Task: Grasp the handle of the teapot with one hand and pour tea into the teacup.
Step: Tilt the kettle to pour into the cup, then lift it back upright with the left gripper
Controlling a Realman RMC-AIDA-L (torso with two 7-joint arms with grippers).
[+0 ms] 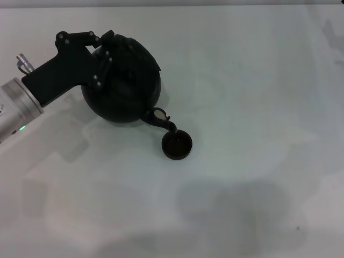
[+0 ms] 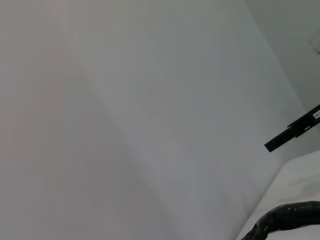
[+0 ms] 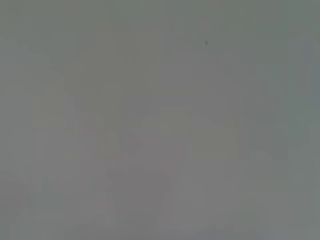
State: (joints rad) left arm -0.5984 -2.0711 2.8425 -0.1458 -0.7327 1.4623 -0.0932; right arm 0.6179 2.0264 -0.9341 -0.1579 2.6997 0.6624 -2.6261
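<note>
While the teapot (image 1: 122,86) is tipped with its spout (image 1: 164,121) right over the teacup (image 1: 177,145) at five o'clock, pouring looks underway. The left hand (image 1: 102,51) is clamped on the handle (image 1: 137,45). Setting the pot back on the surface (image 1: 258,107) is left.

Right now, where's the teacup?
Head view: the teacup stands near the centre of the view on the table, directly under the spout of the tilted teapot, which the left tool holds.
</note>
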